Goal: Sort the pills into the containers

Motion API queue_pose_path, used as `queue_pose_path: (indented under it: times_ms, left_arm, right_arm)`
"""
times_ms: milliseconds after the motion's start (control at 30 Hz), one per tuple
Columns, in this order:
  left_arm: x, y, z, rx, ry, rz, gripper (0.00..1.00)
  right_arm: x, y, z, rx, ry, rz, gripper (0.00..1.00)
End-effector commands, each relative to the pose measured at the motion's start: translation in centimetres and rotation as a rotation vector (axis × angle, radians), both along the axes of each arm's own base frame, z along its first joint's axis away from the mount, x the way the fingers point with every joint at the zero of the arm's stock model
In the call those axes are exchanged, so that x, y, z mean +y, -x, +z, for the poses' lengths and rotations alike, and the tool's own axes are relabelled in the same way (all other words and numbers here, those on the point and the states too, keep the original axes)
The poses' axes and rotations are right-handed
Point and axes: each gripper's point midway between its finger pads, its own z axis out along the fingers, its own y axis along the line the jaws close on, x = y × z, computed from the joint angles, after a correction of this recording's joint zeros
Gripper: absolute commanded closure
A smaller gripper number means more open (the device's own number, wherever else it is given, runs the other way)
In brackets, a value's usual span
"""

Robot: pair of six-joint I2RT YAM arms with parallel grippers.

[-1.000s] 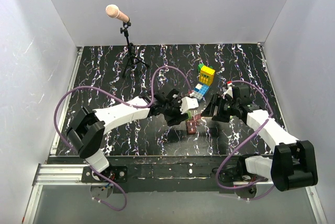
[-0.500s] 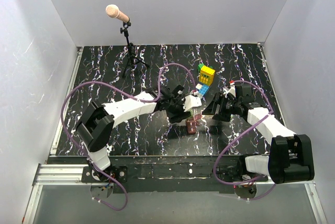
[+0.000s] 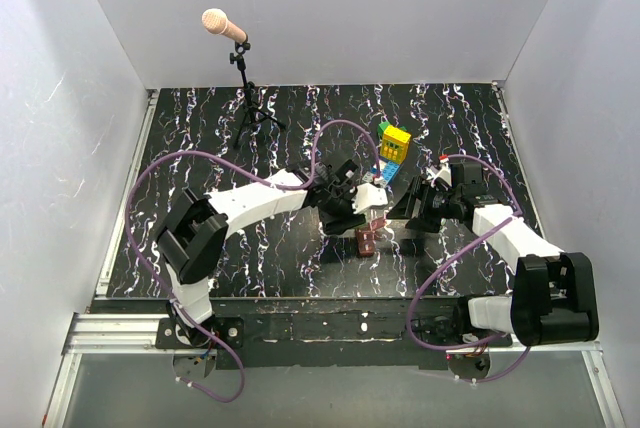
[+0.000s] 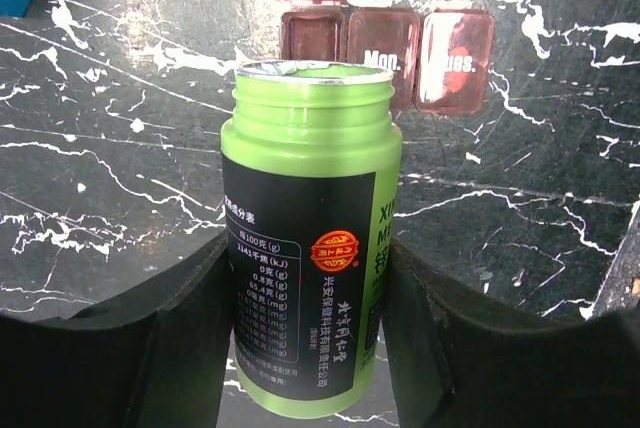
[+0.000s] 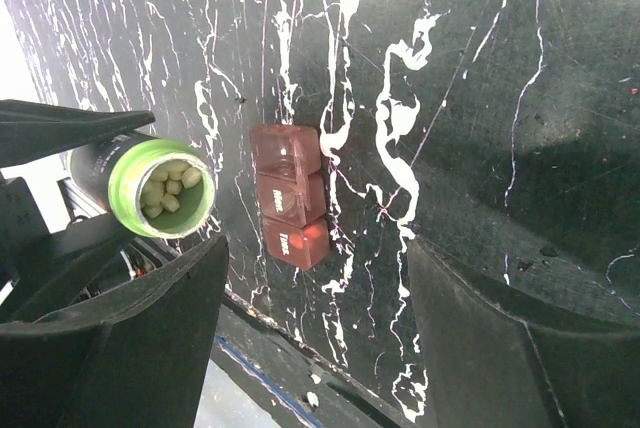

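Green bottle (image 4: pixel 310 248) blocks red-brown box (image 4: pixel 385 33); box top cropped

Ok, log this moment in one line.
left gripper: shut on uncapped green cylindrical plastic bottle, pale pills inside | right gripper: open, empty | dark red-brown rectangular pill box: on table, untouched

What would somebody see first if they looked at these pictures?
Probably the bright green bottle, gripped in the left hand with its cap off and pale pills showing inside. Close by, a small red-brown pill box lies on the black marbled table, and a pink microphone stands at the back left.
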Motion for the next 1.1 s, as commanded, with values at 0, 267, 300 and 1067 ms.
queue_pose_path:
  times_ms: [0, 267, 300, 1067]
  left_arm:
    - [-0.3, -0.8, 1.2, -0.027, -0.005, -0.017, 1.0]
    - [-0.6, -0.8, 0.9, -0.025, -0.032, -0.03, 1.0]
    - [-0.5, -0.8, 0.9, -0.025, -0.038, -0.03, 1.0]
    - [-0.7, -0.7, 0.2, -0.033, -0.115, -0.058, 1.0]
  right_arm:
    - [0.1, 0.0, -0.3, -0.006, -0.016, 0.016, 0.21]
    - [0.2, 0.2, -0.6, 0.006, -0.029, 0.021, 0.22]
    - [0.2, 0.2, -0.6, 0.007, -0.027, 0.021, 0.22]
    - [0.1, 0.4, -1.3, 0.029, -0.032, 0.019, 0.22]
